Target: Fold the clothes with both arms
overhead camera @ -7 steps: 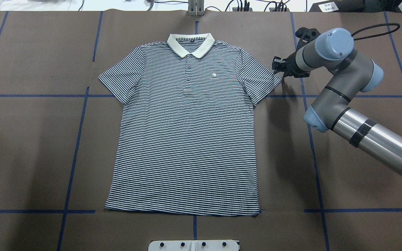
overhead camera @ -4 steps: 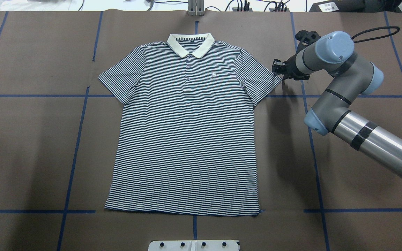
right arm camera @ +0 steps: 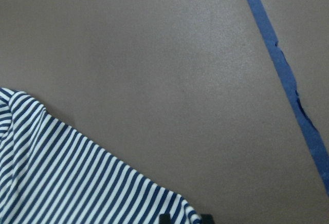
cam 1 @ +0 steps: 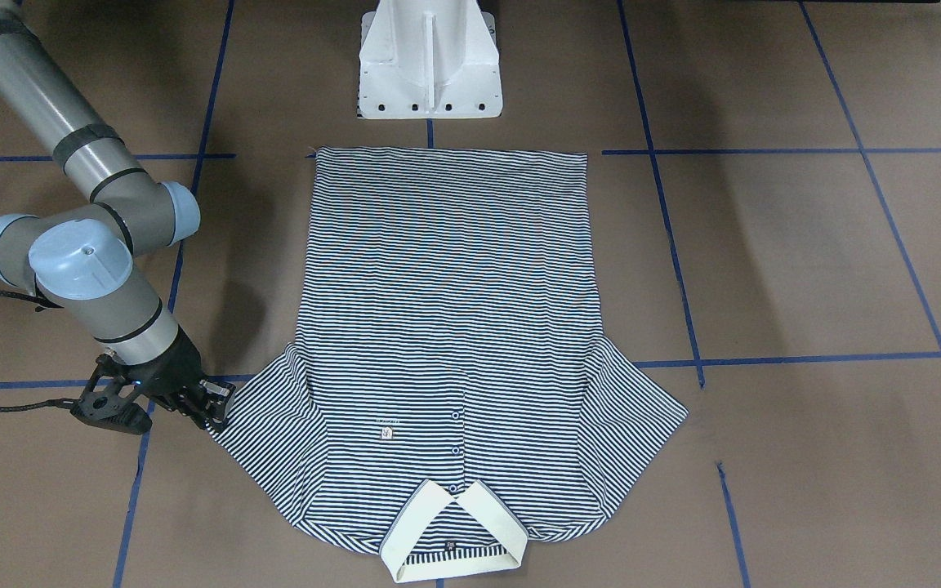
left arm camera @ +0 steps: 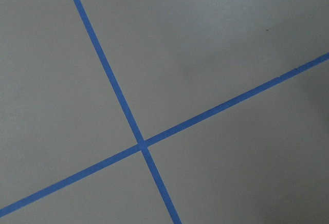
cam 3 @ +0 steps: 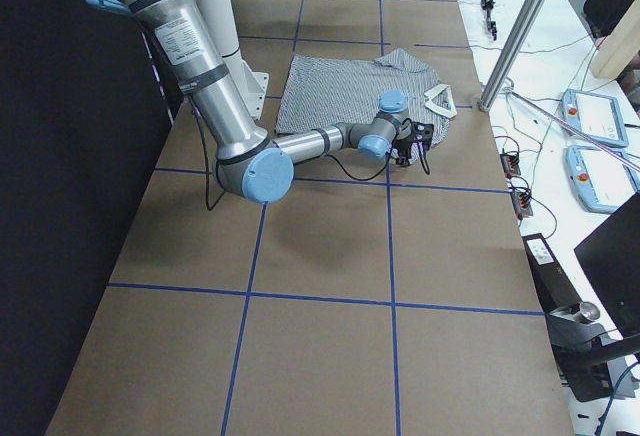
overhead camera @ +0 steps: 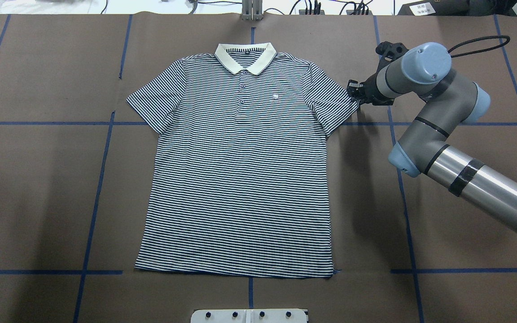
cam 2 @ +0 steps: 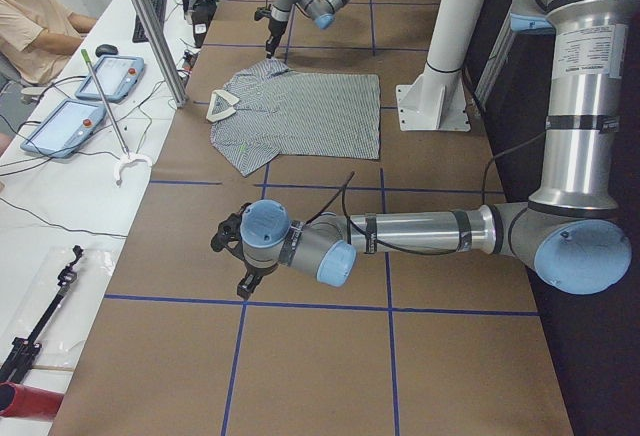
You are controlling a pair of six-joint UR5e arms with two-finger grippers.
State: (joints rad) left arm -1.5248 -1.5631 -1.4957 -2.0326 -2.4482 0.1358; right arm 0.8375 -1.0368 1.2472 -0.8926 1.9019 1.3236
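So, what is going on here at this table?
A robot is starting to fold a striped shirt, which lies flat and unfolded on the table. The right arm's claw is at the tip of the shirt's sleeve; whether it grips the cloth yet is unclear. The left arm hangs over bare table, away from the shirt.

The table (overhead camera: 38, 179) is covered all over in brown paper and marked into big squares by blue tape lines (overhead camera: 38, 122). Soft shadows lie across it under even indoor light. Along one long side runs a white bench (cam 2: 70, 206) with loose cables (overhead camera: 357, 8) trailing over it, and two tablets (cam 2: 112, 76) with red buttons lie side by side on it. A slanting metal post (cam 2: 165, 61) rises at the table's edge there. A person (cam 2: 35, 26) in a peach shirt sits at the bench.
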